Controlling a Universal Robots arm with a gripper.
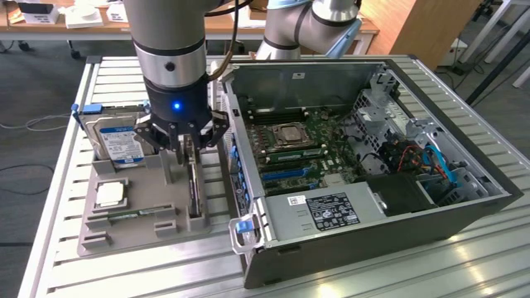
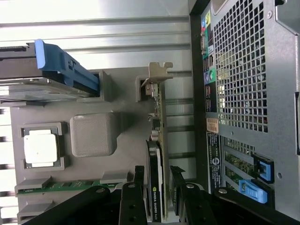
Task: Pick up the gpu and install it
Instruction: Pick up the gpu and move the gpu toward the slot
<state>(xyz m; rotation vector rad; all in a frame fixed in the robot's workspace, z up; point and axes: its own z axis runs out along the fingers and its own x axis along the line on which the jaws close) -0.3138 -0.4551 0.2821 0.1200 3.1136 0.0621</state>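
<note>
The gripper hangs over the grey parts tray on the slatted table, at the exterior view's left of the open computer case; its fingers stand wide apart, one on each side of the gpu, with nothing clamped. The gpu stands on its long edge in a slot of the tray, which presumably keeps its upper edge free for a grasp from above; its metal bracket sits at the end away from the fingers, caught in a notch of the tray.

The wrist view gives the detail of the approach: a thin gap shows between the card and each finger, so the grip appears not yet made; it also shows the case's perforated rear panel just beside the tray. The exterior view gives the destination: the motherboard lies exposed, with blue expansion slots near the power supply. The tray also holds a hard drive, a processor and a memory stick, each in its own recess.
</note>
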